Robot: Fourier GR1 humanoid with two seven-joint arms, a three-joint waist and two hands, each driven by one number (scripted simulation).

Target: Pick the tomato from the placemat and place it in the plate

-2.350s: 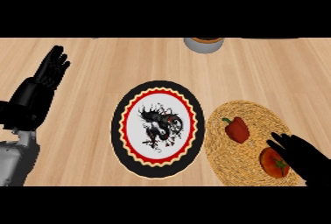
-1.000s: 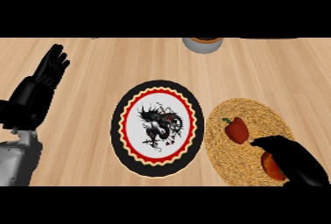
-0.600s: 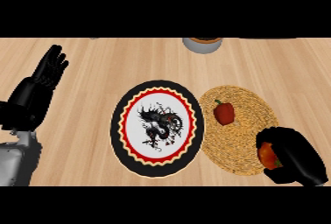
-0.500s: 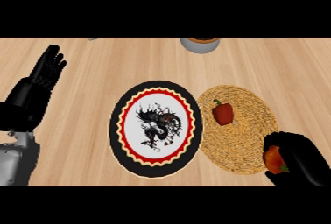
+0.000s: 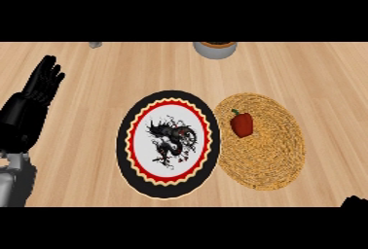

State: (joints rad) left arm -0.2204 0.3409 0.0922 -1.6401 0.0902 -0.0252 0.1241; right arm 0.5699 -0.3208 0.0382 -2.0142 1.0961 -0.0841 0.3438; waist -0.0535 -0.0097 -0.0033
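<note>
One pepper (image 5: pixel 243 124) is sitting on the mat (image 5: pixel 269 160), left hand (image 5: pixel 32 104) resting with fingers straight, right hand (image 5: pixel 354 202) barely showing, its state unclear

Red pepper (image 5: pixel 243 124) on woven mat, grey bowl (image 5: pixel 214 49) at the counter's (image 5: pixel 108 87) far edge

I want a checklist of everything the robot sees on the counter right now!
Surface: wooden counter, light planks.
Job's things: plate with a dragon picture, nothing on it; woven placemat touching its right side; no tomato in view.
Clutter: red pepper on the placemat; grey bowl at the far edge; small grey thing far left, too small to tell.
Hands: left hand open, resting at the left edge; right hand only a dark sliver at the lower right corner.
Cables: nothing seen.
Surroundings: nothing seen beyond the counter.
</note>
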